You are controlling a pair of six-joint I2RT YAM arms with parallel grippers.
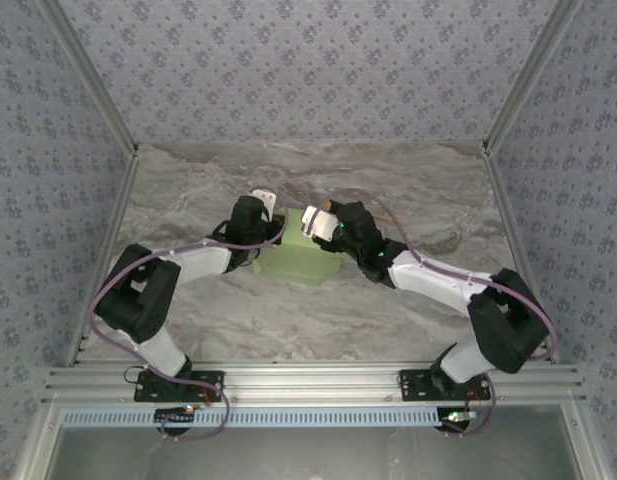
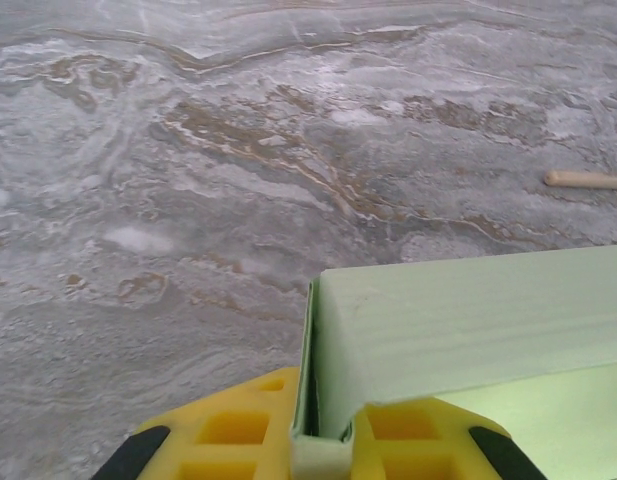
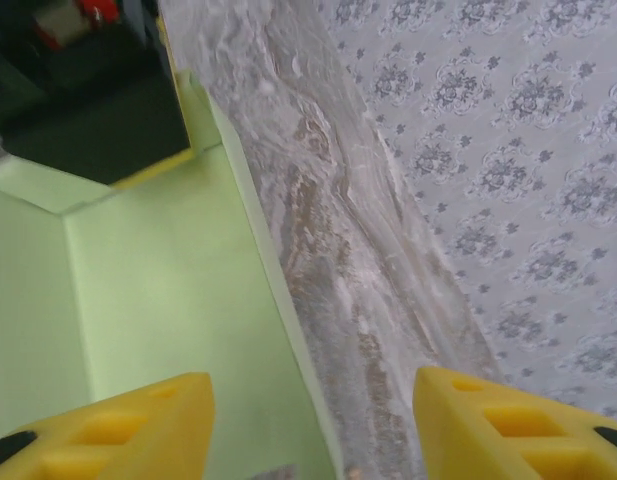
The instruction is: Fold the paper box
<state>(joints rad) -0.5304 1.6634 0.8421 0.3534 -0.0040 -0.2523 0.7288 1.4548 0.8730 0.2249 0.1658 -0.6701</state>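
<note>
The paper box stands mostly formed. The left gripper pinches its wall, the right gripper is spread, and closing seems left to do.

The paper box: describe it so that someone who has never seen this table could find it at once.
Look to the middle of the grey marbled table. The paper box sits there, one edge pinched by the left fingers. It is pale green card, unlike the thin tan stick nearby.
</note>
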